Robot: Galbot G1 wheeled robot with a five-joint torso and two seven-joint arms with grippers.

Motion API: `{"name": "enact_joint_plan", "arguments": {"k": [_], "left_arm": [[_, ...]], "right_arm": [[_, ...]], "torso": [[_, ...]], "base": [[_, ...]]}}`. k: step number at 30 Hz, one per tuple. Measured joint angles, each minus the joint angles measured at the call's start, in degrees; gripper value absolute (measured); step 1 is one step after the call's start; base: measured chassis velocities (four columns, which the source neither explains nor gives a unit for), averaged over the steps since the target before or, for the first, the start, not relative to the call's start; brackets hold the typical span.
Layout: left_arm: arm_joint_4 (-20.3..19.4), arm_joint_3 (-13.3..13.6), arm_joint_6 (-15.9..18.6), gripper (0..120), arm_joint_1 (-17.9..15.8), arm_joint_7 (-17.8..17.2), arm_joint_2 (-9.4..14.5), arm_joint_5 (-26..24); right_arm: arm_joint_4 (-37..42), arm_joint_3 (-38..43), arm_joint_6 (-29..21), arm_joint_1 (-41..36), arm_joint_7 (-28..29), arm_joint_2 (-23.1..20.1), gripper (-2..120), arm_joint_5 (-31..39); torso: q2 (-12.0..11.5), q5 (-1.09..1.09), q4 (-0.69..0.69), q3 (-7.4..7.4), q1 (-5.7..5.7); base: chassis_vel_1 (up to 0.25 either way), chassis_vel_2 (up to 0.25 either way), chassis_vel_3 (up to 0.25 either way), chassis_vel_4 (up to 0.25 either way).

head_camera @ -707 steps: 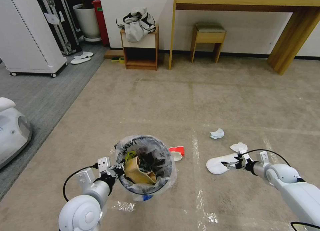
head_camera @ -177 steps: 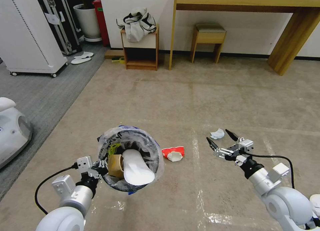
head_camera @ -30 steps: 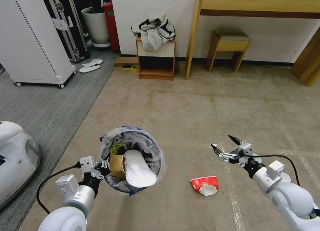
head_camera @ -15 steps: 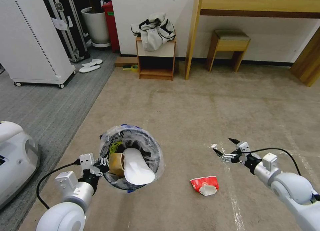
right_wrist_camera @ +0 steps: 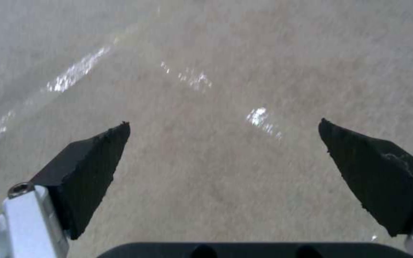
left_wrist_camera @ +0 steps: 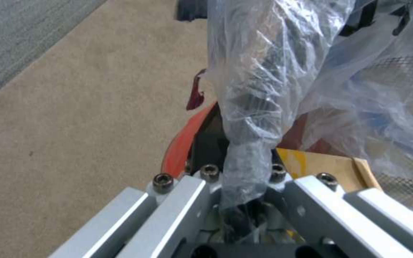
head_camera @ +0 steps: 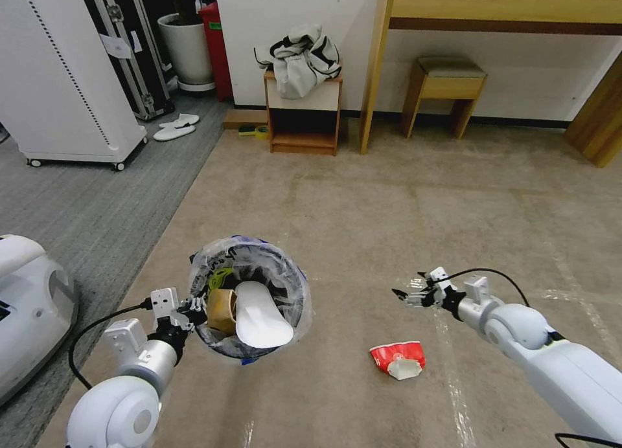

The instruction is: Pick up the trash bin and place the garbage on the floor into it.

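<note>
On beige floor (head_camera: 389, 202): red-and-white wrapper (head_camera: 397, 359) near right gripper (head_camera: 409, 294), jaws wide, empty. Left gripper (head_camera: 194, 305) jaws clamped on trash bin (head_camera: 249, 299) rim, insole (head_camera: 259, 315) inside.

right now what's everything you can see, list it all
trash bin: one, dark mesh with a clear bag liner, held up off the carpet at near left
brown paper bag: one, inside the bin
white insole: one, inside the bin
wrapper: one, red and white, crushed, on the beige carpet
slippers: a pair, white, on the grey carpet
side table: one, wooden, with a white and black cloth bundle on top
stool: one, wooden, under the desk
planter: one, white, far left
left claw: shut on the bin's rim
right claw: open, above carpet beyond the wrapper
</note>
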Motion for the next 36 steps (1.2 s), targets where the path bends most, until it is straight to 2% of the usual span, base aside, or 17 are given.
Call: {"name": "enact_joint_plan", "arguments": {"k": [5,12,16,23,29,32,36], "left_arm": [[1.07,0.01,-0.12,1,-0.7,0.31,-0.62,-0.05],[1.6,0.11,-0.22,1,-1.09,0.48,-0.74,-0.1],[1.65,-0.19,-0.5,1,-0.83,0.84,-0.7,-0.05],[1.19,-0.29,-0.82,1,-0.03,1.38,-1.07,0.52],[0.96,0.39,-1.01,1,0.32,1.62,-1.26,1.22],[1.09,0.96,-1.01,1,0.35,1.87,-1.4,1.55],[1.17,1.19,-1.1,1,0.79,2.3,-1.77,2.38]], "right_arm": [[-2.87,-6.73,-1.09,4.69,-1.15,-0.07,100,0.72],[-3.52,-9.39,-1.93,5.3,-2.41,-0.43,100,0.08],[-3.75,-10.3,-2.94,5.26,-3.81,-2.22,100,-0.54],[-4.12,-9.99,-3.39,3.85,-4.93,-3.42,100,-1.53],[-3.28,-5.78,-3.68,-2.53,-6.52,-6.24,100,-3.28],[-2.64,-3.47,-3.81,-5.34,-6.88,-7.49,100,-3.26],[-2.61,-2.38,-3.94,-6.92,-7.62,-7.84,100,-3.6]], "torso": [[0.0,0.0,0.01,0.0,0.0],[0.0,0.01,0.0,0.0,0.0],[0.0,0.01,-0.01,-0.01,0.0],[0.0,0.01,0.0,-0.01,0.0],[0.0,0.02,0.01,-0.01,0.0],[0.0,0.0,-0.04,-0.01,0.0],[0.0,0.01,0.0,-0.01,0.0]], "base": [[0.0,0.0,0.0,0.0],[0.0,0.0,0.0,0.0],[0.0,0.0,0.0,0.0],[0.0,0.0,0.0,0.0],[0.0,0.0,0.0,0.0],[0.0,0.0,0.0,0.0],[0.0,0.0,0.0,0.0]]}}
